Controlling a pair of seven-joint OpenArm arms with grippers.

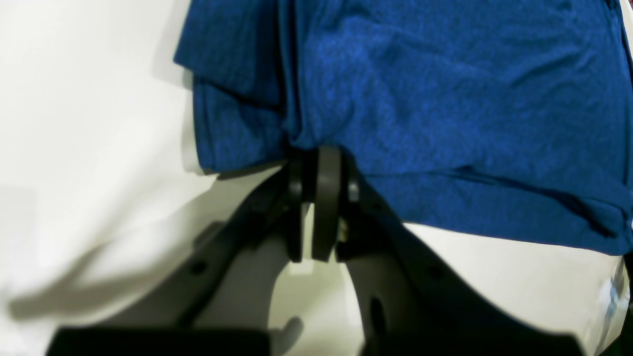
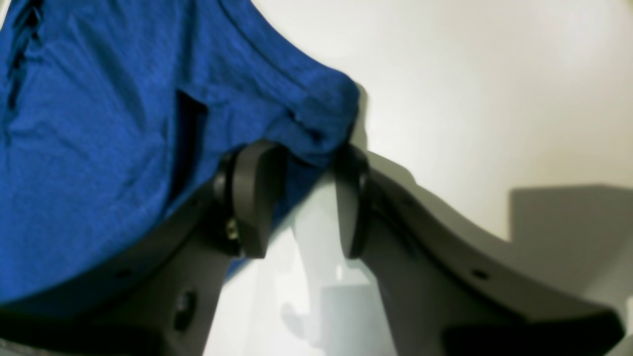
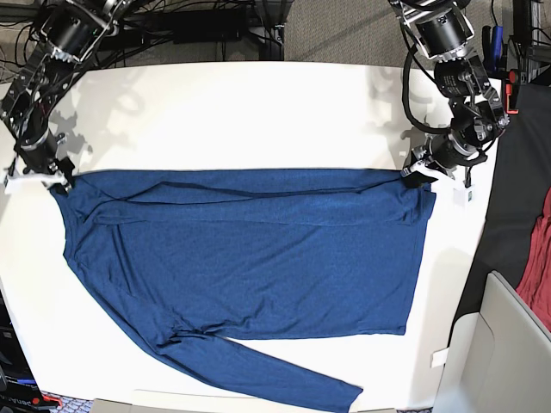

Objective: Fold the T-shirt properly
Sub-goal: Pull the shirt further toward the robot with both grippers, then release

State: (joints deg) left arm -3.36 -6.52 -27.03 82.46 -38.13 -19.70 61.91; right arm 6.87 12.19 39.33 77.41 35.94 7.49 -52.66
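Note:
The dark blue long-sleeved T-shirt (image 3: 250,258) lies spread flat on the white table (image 3: 258,112), with one sleeve folded across its top and the other trailing to the front edge (image 3: 284,379). My left gripper (image 1: 316,155) is shut on a fold of the shirt's edge (image 1: 445,99); in the base view it is at the shirt's far right corner (image 3: 419,178). My right gripper (image 2: 304,158) is open, its fingers (image 2: 252,198) well apart, with a bunched corner of the shirt (image 2: 99,123) between the tips. In the base view it is at the far left corner (image 3: 53,181).
A reddish-maroon cloth (image 3: 541,258) hangs off the table at the right edge, beside a dark surface (image 3: 508,215). A white box (image 3: 508,344) stands at the front right. Cables and arm bases line the back edge.

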